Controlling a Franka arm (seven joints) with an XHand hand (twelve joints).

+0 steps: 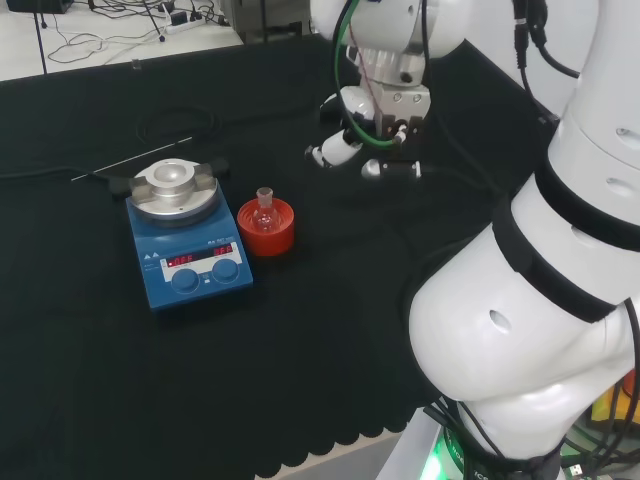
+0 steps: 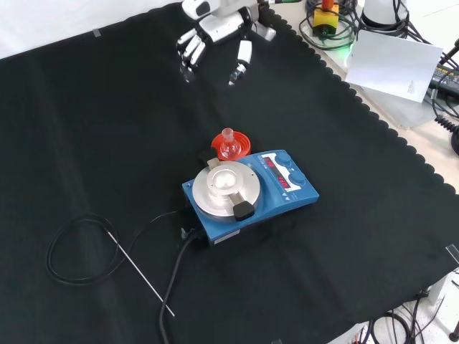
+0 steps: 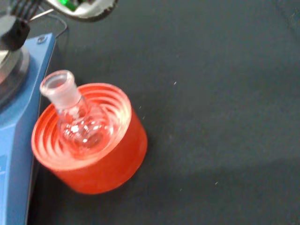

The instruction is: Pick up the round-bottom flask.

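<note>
The hand [image 1: 362, 150] is hovering, fingers spread and empty, at two o'clock from the round-bottom flask [image 1: 264, 209] sitting in its red stand [image 1: 266, 230]; approaching it comes next.

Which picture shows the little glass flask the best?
The wrist view. There the round-bottom flask is close and large, with its neck and bulb clear inside the red ribbed stand. In the head view the flask is small, beside the blue hotplate. In the front view it peeks out behind the hotplate.
</note>
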